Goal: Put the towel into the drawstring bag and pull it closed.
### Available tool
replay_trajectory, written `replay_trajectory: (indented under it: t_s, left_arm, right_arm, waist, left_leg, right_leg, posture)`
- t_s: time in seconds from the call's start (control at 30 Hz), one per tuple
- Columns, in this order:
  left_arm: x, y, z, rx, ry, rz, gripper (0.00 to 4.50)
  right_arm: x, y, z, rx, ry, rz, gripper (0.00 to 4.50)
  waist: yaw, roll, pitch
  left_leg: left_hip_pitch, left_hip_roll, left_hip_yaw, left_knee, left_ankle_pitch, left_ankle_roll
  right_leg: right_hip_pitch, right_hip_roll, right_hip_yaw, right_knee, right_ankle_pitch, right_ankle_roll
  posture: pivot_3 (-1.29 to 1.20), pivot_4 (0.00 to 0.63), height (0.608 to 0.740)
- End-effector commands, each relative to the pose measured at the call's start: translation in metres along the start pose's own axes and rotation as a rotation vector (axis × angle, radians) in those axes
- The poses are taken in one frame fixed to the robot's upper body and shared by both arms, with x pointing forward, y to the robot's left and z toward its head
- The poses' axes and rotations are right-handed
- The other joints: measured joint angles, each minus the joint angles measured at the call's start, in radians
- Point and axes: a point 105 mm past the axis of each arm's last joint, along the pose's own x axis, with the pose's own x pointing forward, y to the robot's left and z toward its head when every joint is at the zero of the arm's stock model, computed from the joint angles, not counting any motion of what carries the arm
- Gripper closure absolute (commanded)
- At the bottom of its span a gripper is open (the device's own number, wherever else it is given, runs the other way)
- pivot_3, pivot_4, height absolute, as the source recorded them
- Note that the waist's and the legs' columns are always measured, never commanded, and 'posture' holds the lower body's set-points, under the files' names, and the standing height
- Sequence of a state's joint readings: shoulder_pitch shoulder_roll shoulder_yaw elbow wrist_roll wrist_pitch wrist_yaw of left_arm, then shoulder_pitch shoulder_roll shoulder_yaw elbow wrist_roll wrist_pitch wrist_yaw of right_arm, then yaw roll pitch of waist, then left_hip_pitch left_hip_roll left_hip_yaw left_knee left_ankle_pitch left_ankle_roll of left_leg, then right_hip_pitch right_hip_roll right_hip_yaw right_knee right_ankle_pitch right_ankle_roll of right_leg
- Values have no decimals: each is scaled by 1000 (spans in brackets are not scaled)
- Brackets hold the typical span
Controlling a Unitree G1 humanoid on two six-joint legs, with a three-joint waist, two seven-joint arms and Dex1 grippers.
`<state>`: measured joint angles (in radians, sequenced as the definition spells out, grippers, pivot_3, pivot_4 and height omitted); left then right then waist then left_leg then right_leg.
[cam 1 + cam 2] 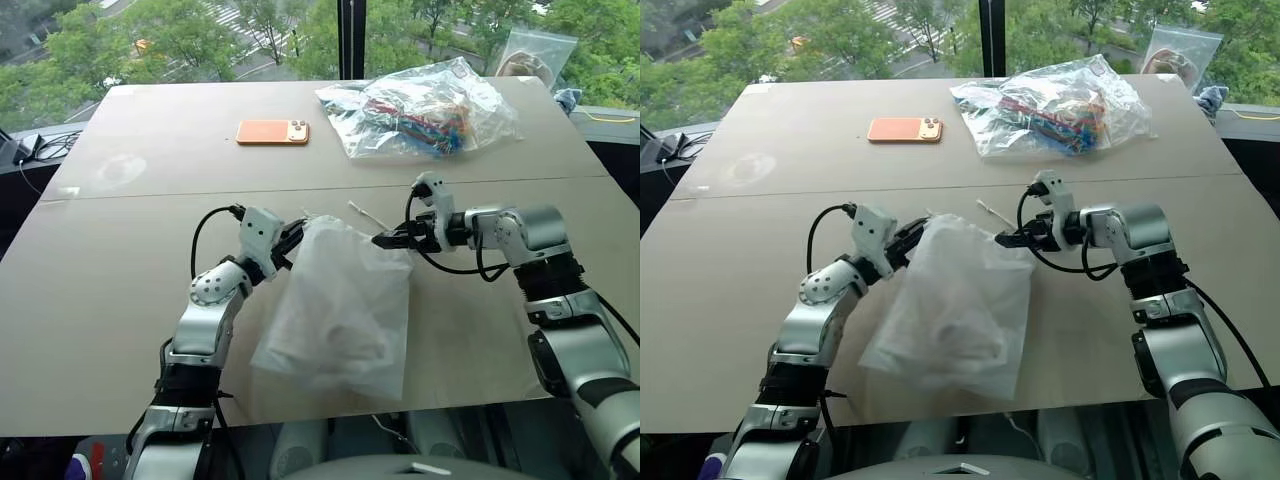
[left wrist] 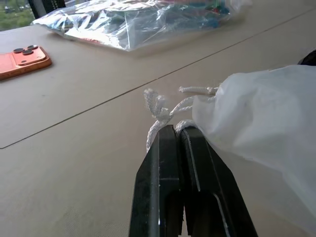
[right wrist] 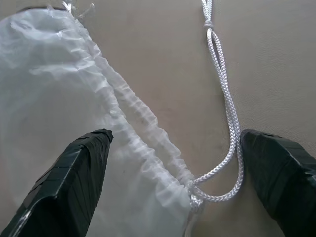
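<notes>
Drawstring bag (image 1: 340, 310) lies between my two grippers on the counter (image 1: 120, 290), its mouth gathered, a pale bundle, likely the towel (image 1: 955, 345), showing faintly through the fabric. My left gripper (image 2: 173, 129) has its jaws clamped shut on the white cord (image 2: 158, 111) at one corner. My right gripper (image 3: 173, 148) has its jaws spread wide, straddling the other cord loop (image 3: 227, 143) and the ruffled hem, gripping nothing. If I close here, I judge the jaws could pinch fabric instead of cord, so pulling would drag the bag, not cinch it.
</notes>
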<state>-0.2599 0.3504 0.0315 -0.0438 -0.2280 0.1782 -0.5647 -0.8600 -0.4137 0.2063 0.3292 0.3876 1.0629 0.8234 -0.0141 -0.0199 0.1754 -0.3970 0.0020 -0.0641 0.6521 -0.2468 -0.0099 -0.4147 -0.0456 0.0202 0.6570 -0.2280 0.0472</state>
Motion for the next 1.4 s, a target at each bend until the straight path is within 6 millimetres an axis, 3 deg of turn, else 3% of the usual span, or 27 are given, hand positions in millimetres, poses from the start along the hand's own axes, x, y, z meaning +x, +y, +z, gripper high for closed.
replay_trajectory:
  t_s: [0.03, 0.17, 0.3, 0.47, 0.57, 0.63, 0.83, 0.97, 1.1, 1.2, 1.27, 1.4]
  left_arm:
    - [0, -8, 31, -8, -106, -10, 4500]
    - [-2, -9, 26, -20, -85, -2, 4500]
    - [-7, -4, 18, -27, -55, 13, 4500]
    - [-13, 10, 8, -25, -22, 56, 4500]
    - [-17, 25, 2, -33, -5, 99, 4500]
    - [-19, 35, 1, -33, 0, 126, 4500]
    - [-23, 72, 11, 11, -30, 239, 4500]
    - [-28, 93, 23, 101, -56, 318, 4500]
    - [-32, 103, 35, 202, -82, 363, 4500]
    - [-34, 98, 43, 281, -103, 331, 4500]
    - [-30, 73, 41, 256, -103, 222, 4500]
    - [-32, 42, 23, 191, -49, 115, 4500]
  right_arm:
    - [5, -9, -21, -18, 81, -30, 822]
    - [12, -8, -16, -69, 24, -37, 2708]
    - [2, -17, -6, -193, -83, -133, 4419]
    - [-21, -13, 15, -299, -286, -207, 4419]
    - [-52, 4, 45, -358, -534, -249, 4419]
    - [-80, 11, 63, -295, -714, -317, 4419]
    - [-118, 15, 62, -223, -871, -535, 4419]
    - [-136, -1, 53, -310, -804, -770, 4419]
    - [-144, -14, 42, -467, -678, -949, 4419]
    - [-146, -18, 38, -446, -671, -985, 4419]
    - [-119, -2, 36, -424, -626, -768, 4419]
    - [-87, 5, 47, -424, -590, -566, 3195]
  waist:
    - [0, 0, 0]
    - [-3, 0, 0]
    - [-8, 0, 0]
    - [-3, 0, 0]
    - [-2, 1, 0]
    - [-3, 1, 1]
    - [1, 0, 0]
    - [-1, 1, 1]
    - [-2, 1, 1]
    - [-5, 1, 1]
    - [-7, 1, 1]
    - [-14, 1, 1]
  left_leg:
    - [0, 0, 0, 0, 0, 0]
    - [1, 0, 0, 0, 0, 0]
    - [1, 0, 0, 0, 0, 0]
    - [1, 0, 0, 0, 0, 0]
    - [0, 0, 0, 0, 0, 0]
    - [0, 0, 0, 0, 0, 0]
    - [0, 1, 0, 0, 0, 0]
    - [0, 0, 1, 0, 0, 0]
    - [0, 0, 1, -1, 0, 0]
    - [0, 1, 1, -1, 0, 0]
    - [1, 1, 2, -1, 0, 0]
    - [1, 1, 3, -1, 0, 0]
  right_leg:
    - [0, 0, 0, 0, 0, 0]
    - [0, 0, 0, 0, 0, 0]
    - [0, 1, 1, 0, 0, 0]
    - [0, 1, 1, 0, 0, 0]
    - [0, 1, 1, 0, 0, 0]
    - [0, 1, 1, 0, 0, 0]
    - [0, 1, 0, 1, 0, 0]
    - [-1, 1, 1, 1, 0, 0]
    - [-1, 1, 1, 0, 0, 0]
    - [-1, 1, 2, 0, 0, 0]
    - [-1, 1, 3, 1, 0, 0]
    - [-1, 1, 3, 0, 0, 0]
  posture:
    - [0, 150, 740]
    - [0, 150, 740]
    - [0, 150, 740]
    - [0, 150, 740]
    - [0, 150, 740]
    - [0, 150, 740]
    - [0, 150, 740]
    - [0, 150, 740]
    - [0, 150, 740]
    - [0, 150, 740]
    - [0, 150, 740]
    - [0, 150, 740]
